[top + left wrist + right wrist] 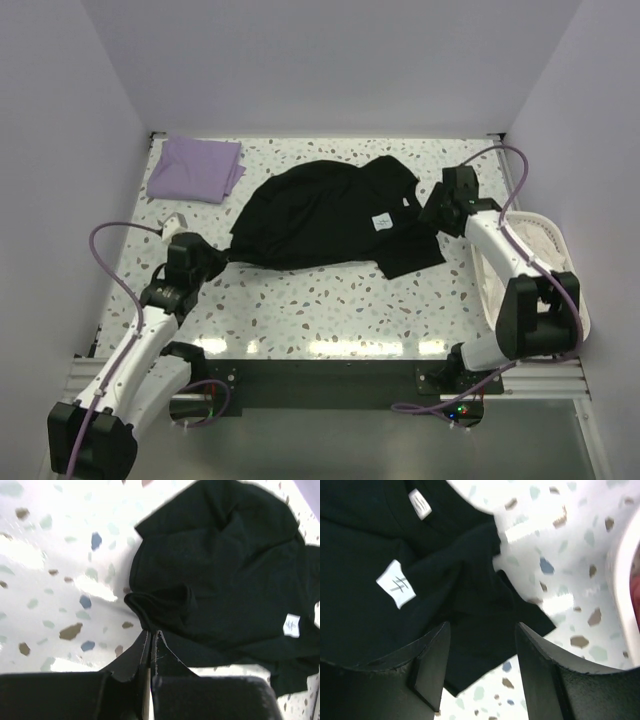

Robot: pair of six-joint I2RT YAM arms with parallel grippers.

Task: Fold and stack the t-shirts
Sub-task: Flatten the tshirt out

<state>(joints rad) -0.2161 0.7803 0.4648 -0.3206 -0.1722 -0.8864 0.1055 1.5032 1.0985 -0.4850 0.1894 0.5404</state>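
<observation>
The black t-shirt [320, 215] lies crumpled across the middle of the table, its white neck label [381, 222] facing up. My left gripper [216, 262] is shut at the shirt's left corner. In the left wrist view the fingertips [150, 636] meet on the bunched edge of the black t-shirt [225, 570]. My right gripper [436, 212] hovers open over the shirt's right edge. In the right wrist view its fingers [434, 662] stand wide apart with nothing between them, above the black t-shirt [470, 595]. The lavender t-shirt [195, 168] lies folded at the back left.
A white plastic basket [560, 262] stands at the right edge of the table, beside the right arm. Its rim [623, 575] shows in the right wrist view, with something red inside. Walls close the table in at the back and both sides.
</observation>
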